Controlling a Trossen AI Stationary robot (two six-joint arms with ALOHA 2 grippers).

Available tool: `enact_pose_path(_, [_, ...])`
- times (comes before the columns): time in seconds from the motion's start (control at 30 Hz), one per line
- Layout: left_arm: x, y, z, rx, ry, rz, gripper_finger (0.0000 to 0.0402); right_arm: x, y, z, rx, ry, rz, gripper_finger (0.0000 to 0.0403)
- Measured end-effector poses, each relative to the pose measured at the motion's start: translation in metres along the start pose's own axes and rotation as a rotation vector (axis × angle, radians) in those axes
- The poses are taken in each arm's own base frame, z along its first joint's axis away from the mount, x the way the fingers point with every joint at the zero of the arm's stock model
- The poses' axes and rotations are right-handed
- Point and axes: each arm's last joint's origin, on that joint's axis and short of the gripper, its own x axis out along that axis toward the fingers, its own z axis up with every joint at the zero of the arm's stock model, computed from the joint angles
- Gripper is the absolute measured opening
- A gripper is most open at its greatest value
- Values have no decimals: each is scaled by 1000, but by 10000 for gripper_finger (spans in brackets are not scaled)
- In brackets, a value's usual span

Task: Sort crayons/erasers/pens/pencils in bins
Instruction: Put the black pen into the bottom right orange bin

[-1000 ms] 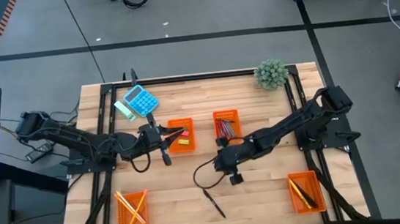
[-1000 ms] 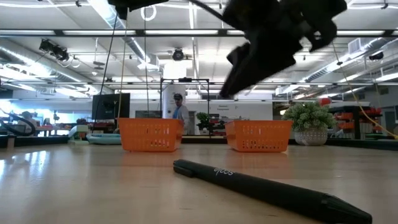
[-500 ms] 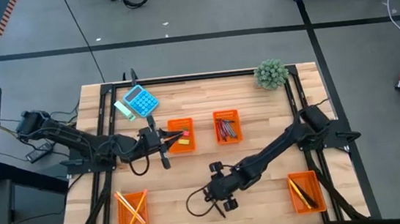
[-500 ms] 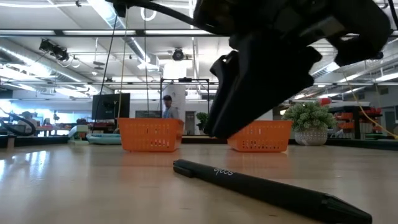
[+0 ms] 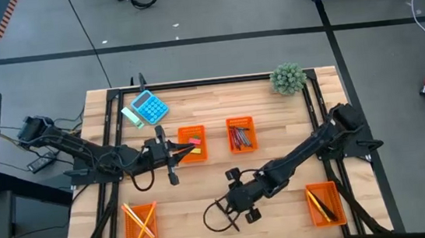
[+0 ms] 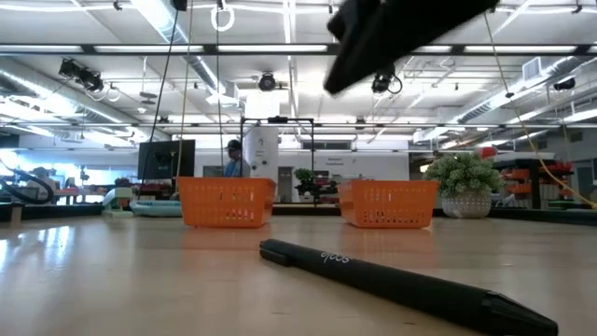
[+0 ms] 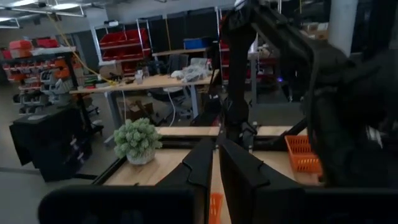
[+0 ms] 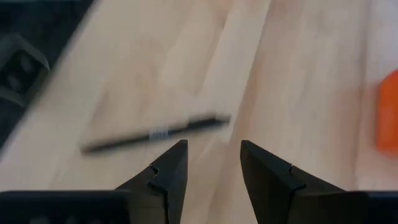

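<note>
A black pen (image 5: 232, 223) lies flat on the wooden table near its front edge. It also shows in the low view (image 6: 401, 280) and the right wrist view (image 8: 155, 132). My right gripper (image 5: 233, 203) hovers above it, open and empty (image 8: 211, 165), touching nothing. My left gripper (image 5: 171, 151) is shut and empty (image 7: 215, 165), high over the far-left bin (image 5: 192, 143), which holds erasers. The far-right bin (image 5: 240, 133) holds crayons. The near-left bin (image 5: 140, 223) holds pencils. The near-right bin (image 5: 322, 204) holds pens.
A blue calculator (image 5: 149, 107) lies at the far left and a small potted plant (image 5: 287, 78) stands at the far right. A cable loop (image 5: 212, 217) hangs from my right arm over the table beside the pen. Bare wood lies between the bins.
My right gripper has gone from beside the crayon bin toward the table's near edge, come down close over the black pen, then risen again. The pen has stayed where it was.
</note>
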Motion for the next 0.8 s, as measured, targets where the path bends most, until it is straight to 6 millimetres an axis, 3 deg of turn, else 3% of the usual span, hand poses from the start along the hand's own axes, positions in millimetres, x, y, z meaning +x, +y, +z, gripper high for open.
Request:
enact_pose_path(0.1, [-1, -2, 0, -3, 3, -9, 34, -3, 7, 5, 2, -70, -6, 154])
enact_pose_path(0.33, [-7, -11, 1, -2, 0, -54, 36, 35, 21, -8, -31, -131, -21, 154])
enact_pose_path(0.5, [-12, -17, 2, 45, -5, -87, 39, 45, 11, -10, 116, -109, -40, 154])
enact_pose_path(0.8, [-17, -22, 3, 167, -17, -115, 24, 47, -7, -17, 195, -25, -69, 154])
